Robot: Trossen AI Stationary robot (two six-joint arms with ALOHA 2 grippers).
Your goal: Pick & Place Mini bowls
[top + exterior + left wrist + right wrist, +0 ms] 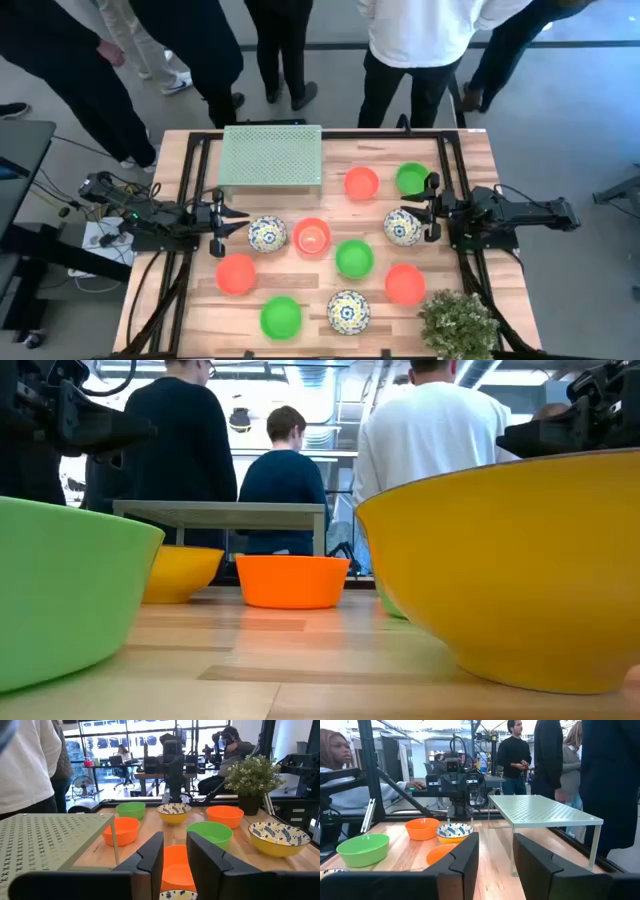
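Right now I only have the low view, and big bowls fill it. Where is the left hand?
Observer: The left hand is at the table's left side, open and empty, next to a floral bowl.
Operator: And the right hand?
Observer: The right hand is also open and empty, beside another floral bowl.
Operator: Anything I could bump into?
Observer: A plant stands at the right corner, on the edge opposite the rack.

mini bowls (pixel 354 258) crowd centre, rack (pixel 271 155) behind
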